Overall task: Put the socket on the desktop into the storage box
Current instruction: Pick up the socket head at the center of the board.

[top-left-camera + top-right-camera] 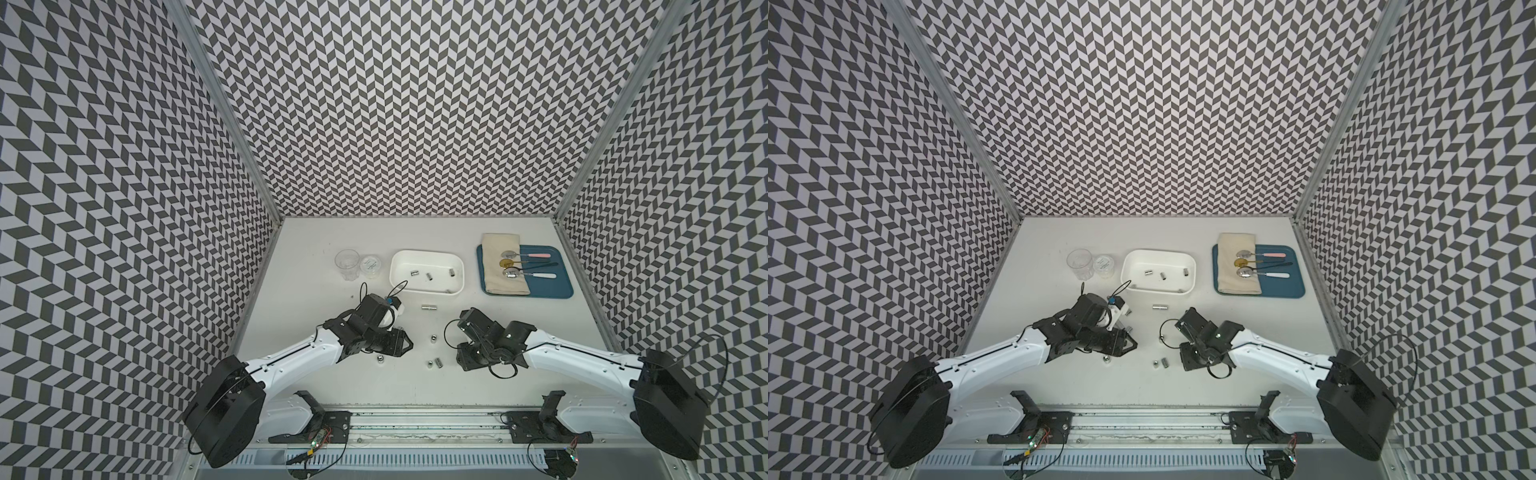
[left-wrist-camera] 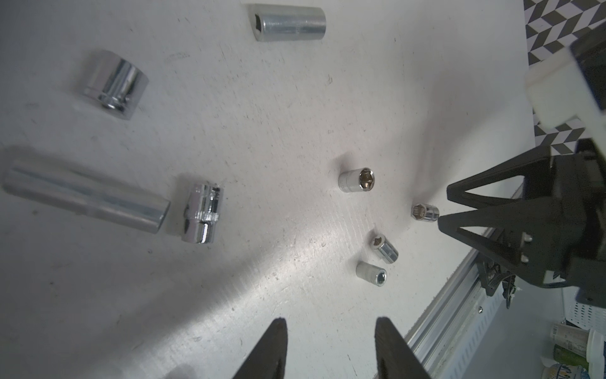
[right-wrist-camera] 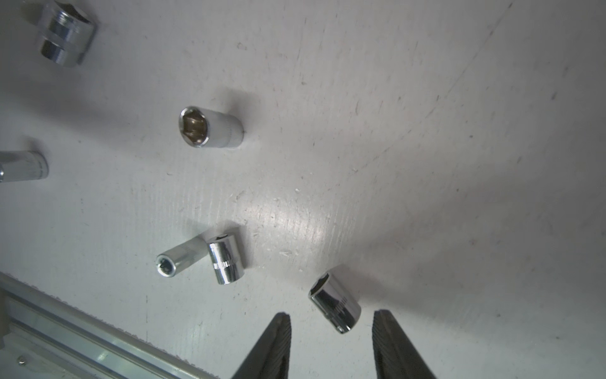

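Right gripper [image 3: 329, 313] down low, black fingers spread, and a short chrome steel socket [image 3: 334, 306] lies on the off-white desktop [image 3: 426, 131] partly in the gap, neither finger touching it. Left gripper [image 2: 329, 320] spread as well, nothing between. Loose chrome sockets [image 1: 432, 337] scattered between the arms; several boxed sockets [image 1: 429, 275] lie in the white plastic storage box [image 1: 436, 262] beyond

Polished chrome-metal sockets [image 3: 334, 306] lie on a scuffed matt desktop [image 3: 393, 131]; the storage box [image 1: 428, 259] seems glossy plastic.
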`<state>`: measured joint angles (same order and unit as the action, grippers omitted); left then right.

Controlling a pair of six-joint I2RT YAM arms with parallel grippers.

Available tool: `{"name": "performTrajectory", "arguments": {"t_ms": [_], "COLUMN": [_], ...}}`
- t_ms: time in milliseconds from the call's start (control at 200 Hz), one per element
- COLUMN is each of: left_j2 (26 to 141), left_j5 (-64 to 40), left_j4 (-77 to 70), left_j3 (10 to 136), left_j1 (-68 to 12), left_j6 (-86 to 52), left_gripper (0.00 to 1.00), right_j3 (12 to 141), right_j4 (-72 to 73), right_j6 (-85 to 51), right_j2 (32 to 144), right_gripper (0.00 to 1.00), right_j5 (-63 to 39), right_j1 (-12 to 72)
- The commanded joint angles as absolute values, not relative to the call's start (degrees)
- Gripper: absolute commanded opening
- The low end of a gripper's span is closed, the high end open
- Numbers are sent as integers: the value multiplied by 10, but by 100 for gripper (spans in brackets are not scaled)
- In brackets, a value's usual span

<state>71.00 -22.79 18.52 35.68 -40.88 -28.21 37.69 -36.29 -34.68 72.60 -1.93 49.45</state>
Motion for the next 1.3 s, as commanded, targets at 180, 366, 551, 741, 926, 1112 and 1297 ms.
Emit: {"name": "performTrajectory", "arguments": {"t_ms": [180,366,551,741,926,1112,1297], "left_j2": [707,707,707,707,706,704,703], "left_j5": [-222,-220,-219,-219,-220,-219,-215], "left_j4": [178,178,177,174,172,173,171], "left_j3": [353,353,351,349,347,347,345], "left_j1": [-413,-414,-413,-414,-413,-413,-414], "left_j6": [-290,-291,-292,-295,-297,-298,-302], "left_gripper": [47,47,47,47,47,47,47], "right_j3": [365,365,366,362,360,360,363], "right_j4": [-331,-323,-319,-317,-312,-310,-313], "right_j6": [-353,-354,-357,-360,-360,-361,-366], "right_j2": [750,766,782,788,793,794,782], "right_gripper": [44,42,38,32,24,17,16], "right_j5": [-11,-10,-5,0,-1,0,11], "right_j1": [506,514,522,526,528,530,530]}}
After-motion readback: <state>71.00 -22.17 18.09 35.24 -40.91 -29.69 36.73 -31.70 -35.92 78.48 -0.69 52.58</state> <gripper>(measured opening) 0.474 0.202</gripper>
